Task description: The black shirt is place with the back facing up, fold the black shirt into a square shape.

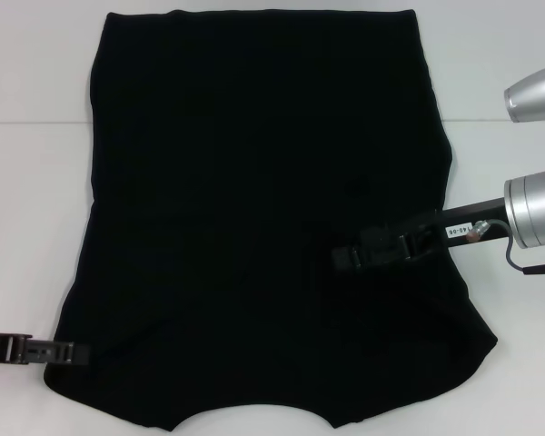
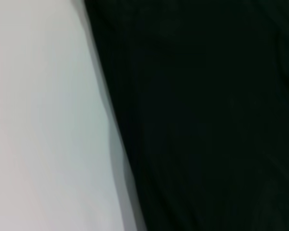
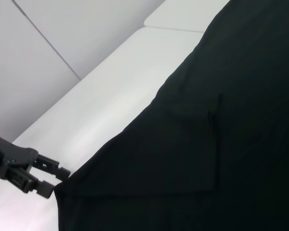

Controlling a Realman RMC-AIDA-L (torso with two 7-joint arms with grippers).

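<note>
Apparently sleeves are folded in on the black shirt; lengthwise folds remain. Left gripper touches its hem corner, right gripper hovers over it; fingers open on the left, unclear on the right.

Place: looking like a robot test lab
Bench: plain white, seam running across its far part
Rig: silver arm reaching in from the bench's right edge
Surroundings: bare white wall showing

black shirt covers most of the counter, lying flat, low obstacle only. Bare counter strip open along the shirt's left side and right side. Left end effector sits at the shirt's near left corner. Right end effector and its arm reach in over the shirt's right half, blocking passage there
</note>
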